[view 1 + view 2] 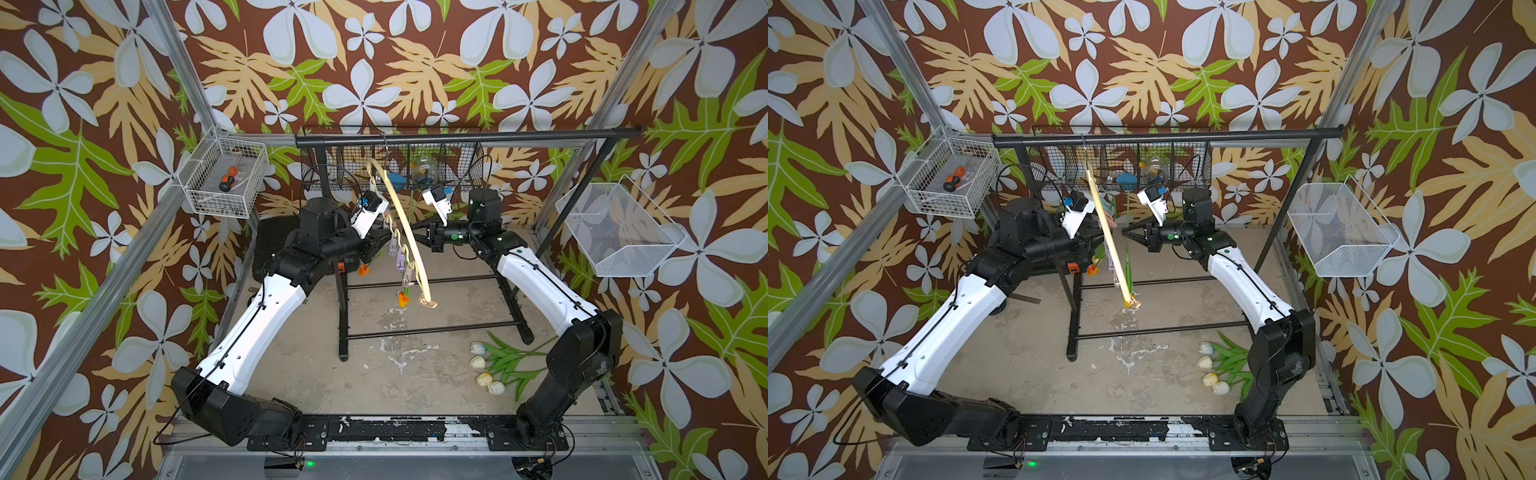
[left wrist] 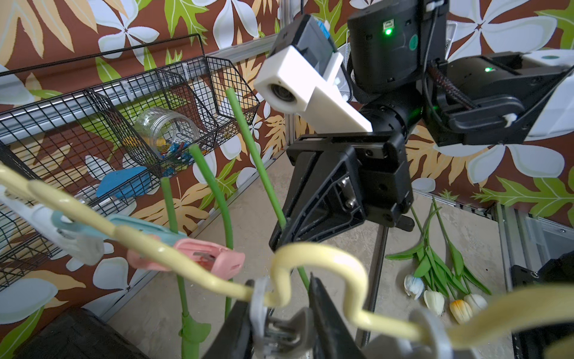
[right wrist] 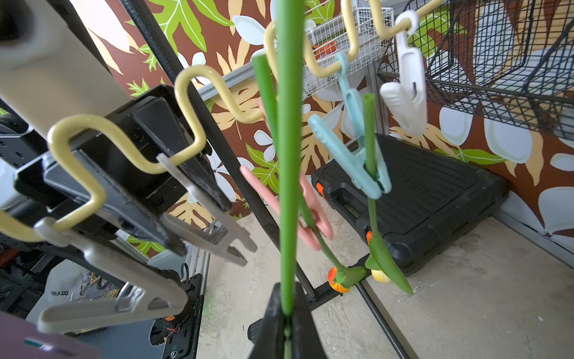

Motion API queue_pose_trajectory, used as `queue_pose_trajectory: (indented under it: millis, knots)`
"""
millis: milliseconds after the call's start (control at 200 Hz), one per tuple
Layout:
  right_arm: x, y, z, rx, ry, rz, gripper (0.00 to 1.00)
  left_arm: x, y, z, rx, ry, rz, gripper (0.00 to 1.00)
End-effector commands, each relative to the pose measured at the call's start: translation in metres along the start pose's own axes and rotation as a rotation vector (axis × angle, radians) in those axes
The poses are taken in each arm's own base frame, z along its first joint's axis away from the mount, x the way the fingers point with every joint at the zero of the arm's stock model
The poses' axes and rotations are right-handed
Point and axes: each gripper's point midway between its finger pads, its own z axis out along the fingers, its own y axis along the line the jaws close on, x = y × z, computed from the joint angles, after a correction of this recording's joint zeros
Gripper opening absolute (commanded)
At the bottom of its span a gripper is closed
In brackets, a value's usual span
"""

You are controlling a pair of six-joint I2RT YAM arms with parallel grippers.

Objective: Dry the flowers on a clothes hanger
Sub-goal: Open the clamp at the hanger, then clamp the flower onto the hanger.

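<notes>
- Flowers point(image 1: 484, 365): some lie on the floor point(image 1: 415, 374), and two hang clipped on the clothes hanger point(image 1: 409, 232).
- Right gripper point(image 3: 287, 298) pinches one stem point(image 3: 287, 155); we judge it light, bendy and slippery.
- Left gripper point(image 2: 279, 298) squeezes a grey clothespin point(image 2: 259, 298); we would hold the stem near its cut end.

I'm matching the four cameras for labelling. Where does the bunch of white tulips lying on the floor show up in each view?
In a top view: white tulips lie lower right of centre.
In a top view: same spot, lower right of centre.
Left wrist: lower right of the picture.
Right wrist: not in it.
Shared landmark: the cream clothes hanger, seen in all four.
</notes>
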Motion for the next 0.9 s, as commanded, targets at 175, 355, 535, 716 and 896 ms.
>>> queue_pose_trajectory:
  millis: [175, 355, 535, 716, 896]
  knots:
    - [0.001, 0.004, -0.001, -0.012, -0.048, 0.02, 0.0, -0.012, -0.007, 0.004, 0.03, -0.04, -0.062, 0.23]
    - [0.005, 0.01, -0.009, -0.01, -0.129, 0.072, 0.0, -0.015, -0.005, 0.007, 0.031, -0.069, -0.11, 0.19]
    - [0.01, 0.014, -0.016, -0.01, -0.223, 0.134, 0.0, -0.016, -0.005, 0.012, 0.046, -0.098, -0.169, 0.18]
    - [0.012, 0.026, -0.018, -0.062, -0.313, 0.156, 0.0, -0.021, -0.011, 0.014, 0.095, -0.146, -0.212, 0.14]
    - [0.016, 0.033, -0.007, -0.102, -0.321, 0.186, 0.0, -0.022, -0.012, 0.017, 0.117, -0.156, -0.237, 0.12]
